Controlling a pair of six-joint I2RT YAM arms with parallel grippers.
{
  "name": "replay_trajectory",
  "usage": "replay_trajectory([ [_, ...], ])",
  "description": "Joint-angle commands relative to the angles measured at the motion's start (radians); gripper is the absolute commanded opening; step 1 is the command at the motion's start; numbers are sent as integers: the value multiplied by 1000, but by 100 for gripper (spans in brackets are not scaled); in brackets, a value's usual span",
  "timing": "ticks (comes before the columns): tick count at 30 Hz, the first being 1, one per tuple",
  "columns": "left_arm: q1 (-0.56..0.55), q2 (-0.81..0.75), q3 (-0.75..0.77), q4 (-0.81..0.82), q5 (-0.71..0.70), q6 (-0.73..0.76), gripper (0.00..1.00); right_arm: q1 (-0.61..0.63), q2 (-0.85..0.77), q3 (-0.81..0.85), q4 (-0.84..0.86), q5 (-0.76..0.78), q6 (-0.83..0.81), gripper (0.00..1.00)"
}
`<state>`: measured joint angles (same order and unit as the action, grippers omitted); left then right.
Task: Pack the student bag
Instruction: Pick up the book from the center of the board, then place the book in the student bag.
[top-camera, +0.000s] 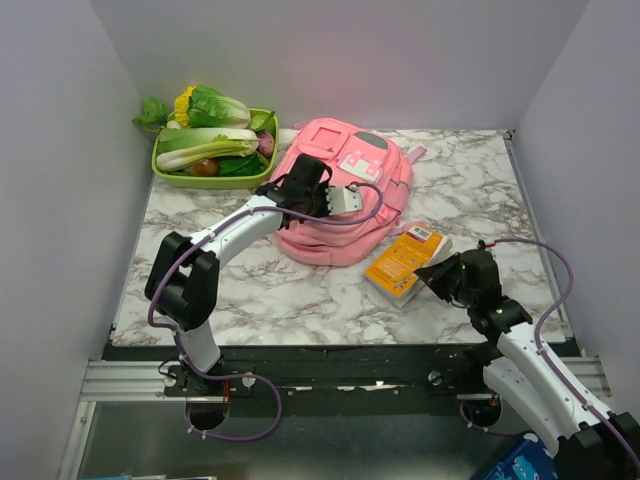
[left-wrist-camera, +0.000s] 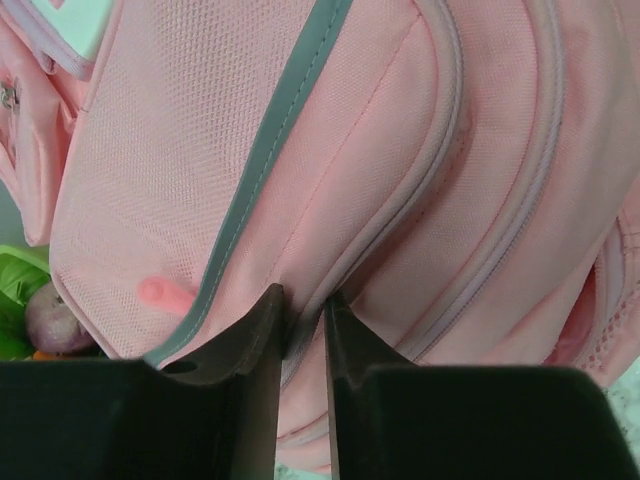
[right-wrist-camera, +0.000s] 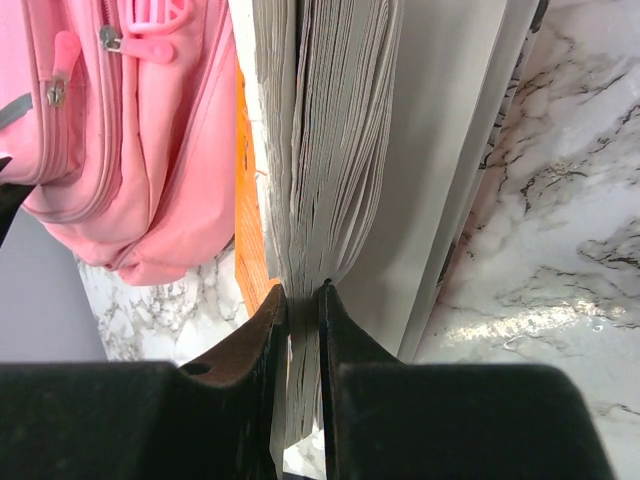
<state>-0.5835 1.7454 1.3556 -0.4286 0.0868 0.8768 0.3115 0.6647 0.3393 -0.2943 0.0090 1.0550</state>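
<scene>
Left gripper (left-wrist-camera: 302, 295) pinching student bag (top-camera: 330, 245), right gripper (right-wrist-camera: 302, 290) clamping orange book (top-camera: 400, 262), vegetable tray (top-camera: 215, 184) left of bag

White-and-black arms (top-camera: 235, 232), purple cables (top-camera: 570, 285), black fingers (left-wrist-camera: 255, 350).

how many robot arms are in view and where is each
2. The left gripper is on the pink backpack, pinching fabric beside a zip. The right gripper is at the orange book beside the backpack, pinching its pages. None seems hidden.
</scene>
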Motion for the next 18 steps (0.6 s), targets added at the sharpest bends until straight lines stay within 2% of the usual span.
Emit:
replay_trajectory([
  [1, -35, 5, 82, 16, 13, -99, 20, 5, -43, 15, 9, -53, 16, 1],
  [7, -50, 72, 359, -93, -7, -343, 0, 5, -131, 12, -14, -92, 25, 1],
  [9, -50, 114, 516, -182, -35, -403, 0, 5, -166, 12, -14, -104, 30, 1],
  [12, -50, 189, 699, -323, 13, -505, 0, 3, -185, 13, 0, -138, 36, 1],
  [15, -52, 204, 773, -384, 97, -579, 0, 5, -166, 12, 43, -185, 52, 1],
  [18, -75, 187, 774, -404, 117, -602, 0, 5, -119, 7, 112, -219, 80, 1],
])
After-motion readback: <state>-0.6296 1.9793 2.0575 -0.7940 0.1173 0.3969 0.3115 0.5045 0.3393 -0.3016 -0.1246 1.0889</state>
